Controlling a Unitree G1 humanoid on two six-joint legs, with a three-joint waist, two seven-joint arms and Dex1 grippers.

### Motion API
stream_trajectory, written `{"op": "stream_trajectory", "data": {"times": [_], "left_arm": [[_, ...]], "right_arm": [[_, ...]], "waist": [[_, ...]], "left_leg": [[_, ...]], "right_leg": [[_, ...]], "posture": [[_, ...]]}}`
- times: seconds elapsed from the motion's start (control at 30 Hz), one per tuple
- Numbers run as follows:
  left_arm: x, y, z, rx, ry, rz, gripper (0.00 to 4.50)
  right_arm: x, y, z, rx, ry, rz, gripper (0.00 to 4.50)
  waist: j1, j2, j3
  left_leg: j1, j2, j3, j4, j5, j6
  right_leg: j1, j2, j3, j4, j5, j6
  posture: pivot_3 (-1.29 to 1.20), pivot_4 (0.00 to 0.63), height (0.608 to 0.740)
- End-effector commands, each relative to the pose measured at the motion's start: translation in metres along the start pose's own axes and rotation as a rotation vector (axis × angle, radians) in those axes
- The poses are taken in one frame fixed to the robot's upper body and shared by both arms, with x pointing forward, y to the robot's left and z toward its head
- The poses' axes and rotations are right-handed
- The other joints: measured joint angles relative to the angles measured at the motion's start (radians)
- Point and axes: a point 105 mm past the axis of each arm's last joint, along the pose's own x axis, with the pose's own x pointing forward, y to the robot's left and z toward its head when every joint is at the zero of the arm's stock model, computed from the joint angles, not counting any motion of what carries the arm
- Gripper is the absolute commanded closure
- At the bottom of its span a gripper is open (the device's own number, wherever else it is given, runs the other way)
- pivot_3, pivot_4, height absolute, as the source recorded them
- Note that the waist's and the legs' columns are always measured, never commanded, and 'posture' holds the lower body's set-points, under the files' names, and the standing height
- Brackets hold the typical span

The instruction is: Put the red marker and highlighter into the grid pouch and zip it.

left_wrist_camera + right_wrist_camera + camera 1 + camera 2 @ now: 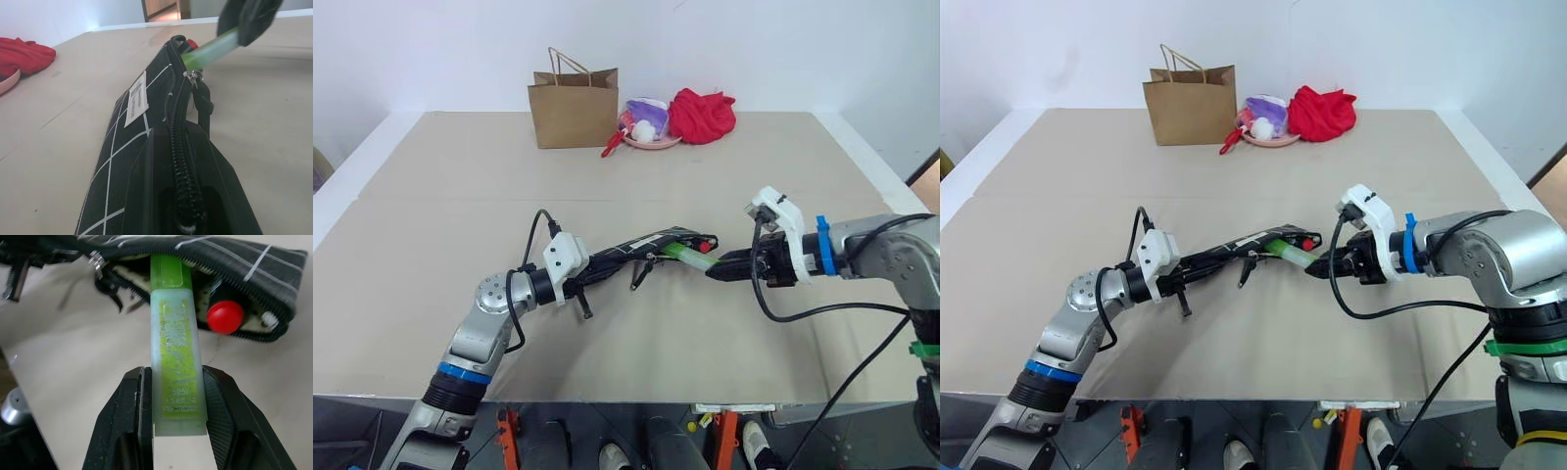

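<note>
The right fingers grip the highlighter by its tail, its long axis pointing into the open mouth of the pouch, which the closed left fingers hold by the opposite end.

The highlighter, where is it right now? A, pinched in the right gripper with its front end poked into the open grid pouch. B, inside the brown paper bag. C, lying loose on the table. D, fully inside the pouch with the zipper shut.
A: the right gripper clamps the highlighter by its back end, and its front end passes the open zipper of the grid pouch.
</note>
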Motion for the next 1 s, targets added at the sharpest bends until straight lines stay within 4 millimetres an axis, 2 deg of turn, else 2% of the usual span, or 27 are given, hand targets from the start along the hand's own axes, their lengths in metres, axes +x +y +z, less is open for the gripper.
{"op": "stream_trajectory", "data": {"times": [0.03, 0.3, 0.37, 0.47, 0.53, 0.8, 0.9, 1.0], "left_arm": [[0.002, -0.001, 0.012, 0.034, -0.033, -0.005, 4.5], [0.003, -0.001, 0.011, 0.034, -0.034, -0.007, 4.5], [0.003, -0.001, 0.011, 0.034, -0.034, -0.007, 4.5], [0.003, -0.001, 0.011, 0.033, -0.034, -0.007, 4.5], [0.002, -0.002, 0.011, 0.033, -0.033, -0.006, 4.5], [-0.001, 0.003, 0.012, 0.038, -0.029, 0.002, 4.5], [-0.001, 0.005, 0.013, 0.035, -0.032, 0.005, 4.5], [-0.001, 0.004, 0.013, 0.032, -0.034, -0.003, 4.5]], "right_arm": [[-0.002, -0.004, 0.012, -0.021, -0.034, -0.033, 3.45], [0.006, -0.008, 0.022, -0.027, -0.055, -0.047, 3.45], [0.006, -0.004, 0.026, -0.044, -0.072, -0.029, 2.42], [0.004, 0.002, 0.035, -0.099, -0.132, -0.018, 1.14], [0.001, 0.004, 0.033, -0.148, -0.143, -0.035, 0.03], [-0.018, -0.003, 0.019, -0.179, -0.238, -0.121, 0.03], [-0.021, -0.011, 0.019, -0.182, -0.326, -0.183, 0.96], [-0.018, -0.012, 0.021, -0.155, -0.377, -0.195, 2.45]], "waist": [[0.0, 0.0, 0.0], [-0.001, 0.0, 0.0], [-0.001, 0.001, 0.0], [-0.001, 0.001, 0.0], [-0.001, 0.001, 0.0], [0.002, 0.001, 0.0], [0.001, 0.0, 0.0], [-0.003, 0.001, 0.0]], "left_leg": [[0.0, 0.0, 0.0, 0.0, 0.0, 0.0], [0.0, 0.0, 0.0, 0.0, 0.0, 0.0], [0.0, 0.0, 0.0, 0.0, 0.0, 0.0], [0.0, 0.0, 0.0, 0.0, 0.0, 0.0], [-0.001, 0.0, 0.0, 0.0, 0.0, 0.0], [-0.001, 0.0, 0.0, 0.0, 0.0, 0.0], [-0.001, 0.0, 0.0, 0.0, 0.0, 0.0], [0.0, 0.0, 0.0, 0.0, 0.0, 0.0]], "right_leg": [[0.0, 0.0, 0.0, 0.0, 0.0, 0.0], [0.0, 0.0, 0.0, 0.0, 0.0, 0.0], [0.0, 0.0, 0.0, 0.0, 0.0, 0.0], [0.0, 0.0, 0.0, 0.0, 0.0, 0.0], [-0.001, 0.0, 0.0, 0.0, 0.0, 0.0], [0.0, 0.0, -0.001, 0.0, -0.001, 0.0], [0.0, 0.0, -0.001, 0.0, 0.0, 0.0], [0.0, 0.0, -0.001, 0.0, 0.0, 0.0]], "posture": [[0.0, 0.15, 0.74], [0.0, 0.15, 0.74], [0.0, 0.15, 0.74], [0.0, 0.15, 0.74], [0.0, 0.15, 0.74], [0.0, 0.15, 0.74], [0.0, 0.15, 0.74], [0.0, 0.15, 0.74]]}}
